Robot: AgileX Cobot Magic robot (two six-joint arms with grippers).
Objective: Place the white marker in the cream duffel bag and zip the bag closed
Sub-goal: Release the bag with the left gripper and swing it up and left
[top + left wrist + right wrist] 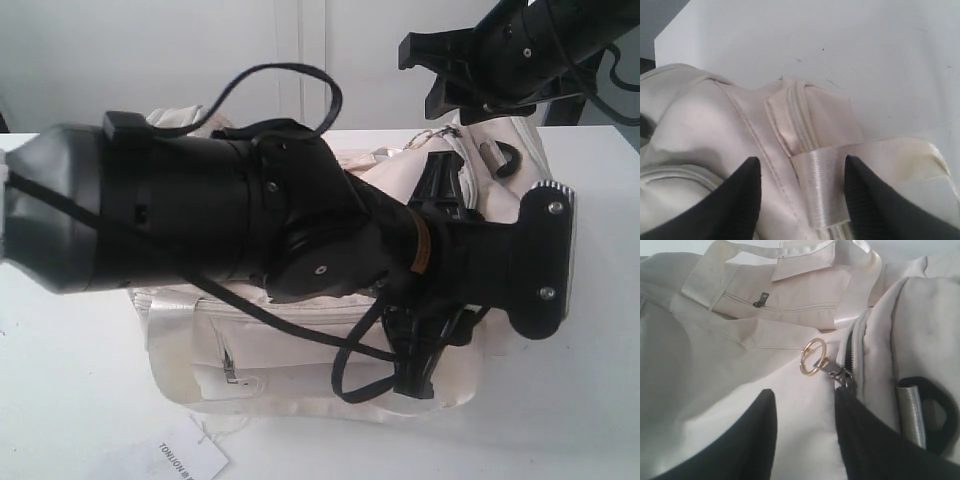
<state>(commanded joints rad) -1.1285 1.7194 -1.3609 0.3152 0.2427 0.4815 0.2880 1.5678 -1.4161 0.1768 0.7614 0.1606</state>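
Looking down at cream duffel bag (280,372) sitting on white counter (90,400). My left gripper (801,160) released, fingers spread either side of satin strap (815,187) by zipper end. My right gripper (804,391) released too, gold keyring (812,356) and zipper pull (832,371) just past fingertips. Paper tag (190,458) lying near bag front. White marker: can't see it, lol.

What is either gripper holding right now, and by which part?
Nothing. Left gripper stands open astride the cream duffel bag's satin strap; right gripper open near the gold keyring.
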